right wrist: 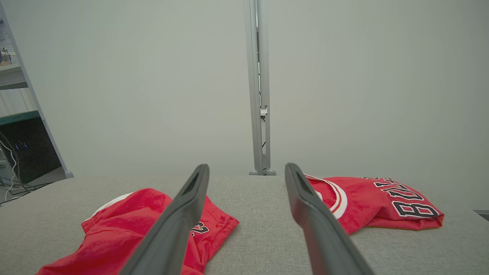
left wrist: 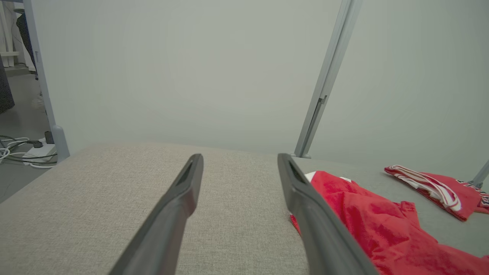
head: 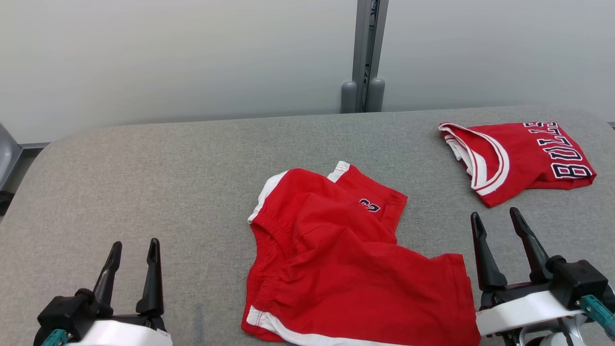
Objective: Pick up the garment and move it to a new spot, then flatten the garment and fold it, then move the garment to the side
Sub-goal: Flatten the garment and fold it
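Red shorts with white trim, the garment [head: 346, 259], lie crumpled on the grey table [head: 168, 182] at centre front, one leg folded over. They reach into the left wrist view as the garment [left wrist: 374, 225] and into the right wrist view as the garment [right wrist: 130, 229]. My left gripper [head: 134, 246] stands open at the lower left, well left of the shorts, holding nothing; its fingers [left wrist: 179, 214] hover over bare cloth. To the right of the shorts my right gripper [head: 497, 216] is open and empty, fingers [right wrist: 309, 214] pointing toward the back.
A folded red jersey [head: 519, 158] with dark lettering and a white collar lies at the back right; the jersey [right wrist: 382, 202] sits just beyond my right fingertips. A grey post [head: 365, 57] and pale wall panels stand behind the table. Cables [left wrist: 19, 151] lie on the floor left.
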`<state>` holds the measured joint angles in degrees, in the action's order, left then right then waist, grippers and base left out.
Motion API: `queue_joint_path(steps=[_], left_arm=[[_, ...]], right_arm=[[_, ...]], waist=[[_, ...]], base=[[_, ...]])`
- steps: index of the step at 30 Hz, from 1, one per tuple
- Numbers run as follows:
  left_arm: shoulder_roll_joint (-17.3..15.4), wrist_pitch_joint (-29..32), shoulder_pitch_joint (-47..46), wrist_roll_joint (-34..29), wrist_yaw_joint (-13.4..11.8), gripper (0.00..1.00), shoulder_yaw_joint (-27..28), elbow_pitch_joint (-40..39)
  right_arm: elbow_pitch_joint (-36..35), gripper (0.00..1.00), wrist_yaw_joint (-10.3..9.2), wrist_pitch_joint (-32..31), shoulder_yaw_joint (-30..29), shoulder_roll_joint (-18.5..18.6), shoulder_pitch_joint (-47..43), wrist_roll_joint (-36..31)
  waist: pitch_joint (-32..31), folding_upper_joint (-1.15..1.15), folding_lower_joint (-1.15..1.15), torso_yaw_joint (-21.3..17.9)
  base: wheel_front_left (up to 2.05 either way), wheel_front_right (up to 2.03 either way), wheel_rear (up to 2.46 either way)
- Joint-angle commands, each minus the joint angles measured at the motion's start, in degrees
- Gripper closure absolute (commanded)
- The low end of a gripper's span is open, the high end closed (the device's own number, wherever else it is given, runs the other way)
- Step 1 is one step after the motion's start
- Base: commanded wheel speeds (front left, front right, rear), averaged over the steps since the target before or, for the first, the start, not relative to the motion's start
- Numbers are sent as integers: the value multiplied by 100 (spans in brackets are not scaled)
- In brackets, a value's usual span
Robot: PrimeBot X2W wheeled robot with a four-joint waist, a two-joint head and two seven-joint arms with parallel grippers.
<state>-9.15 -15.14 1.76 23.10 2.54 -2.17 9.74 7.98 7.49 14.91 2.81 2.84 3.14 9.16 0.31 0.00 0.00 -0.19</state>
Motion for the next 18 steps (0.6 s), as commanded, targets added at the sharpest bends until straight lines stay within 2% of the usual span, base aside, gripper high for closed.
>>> queue_joint_path(steps=[1,3,7,11,15,18], left_arm=[[3,2,-106,-57,51,0,30,11],[18,2,-79,-42,117,0,-24,64],[-75,266,12,83,308,0,-304,118],[-229,1159,173,310,428,0,-744,133],[-360,1954,270,572,473,0,-1120,-95],[-444,2416,336,744,493,0,-1374,-285]], right_arm=[[40,0,1,43,-15,18,31,-26],[118,0,1,-28,-83,21,-11,86],[208,0,0,-903,-113,102,-163,422],[-6,0,1,-2257,42,460,-467,835],[-413,0,1,-3345,-2,671,-870,1273],[-687,0,1,-4031,-56,680,-1136,1502]], waist=[[-8,0,0,-9],[-23,0,0,-27],[-54,0,0,-72],[-60,0,0,-126],[-7,0,0,-175],[70,0,0,-206]], base=[[0,0,0],[0,0,0],[0,0,0],[0,0,0],[0,0,0],[0,0,0]])
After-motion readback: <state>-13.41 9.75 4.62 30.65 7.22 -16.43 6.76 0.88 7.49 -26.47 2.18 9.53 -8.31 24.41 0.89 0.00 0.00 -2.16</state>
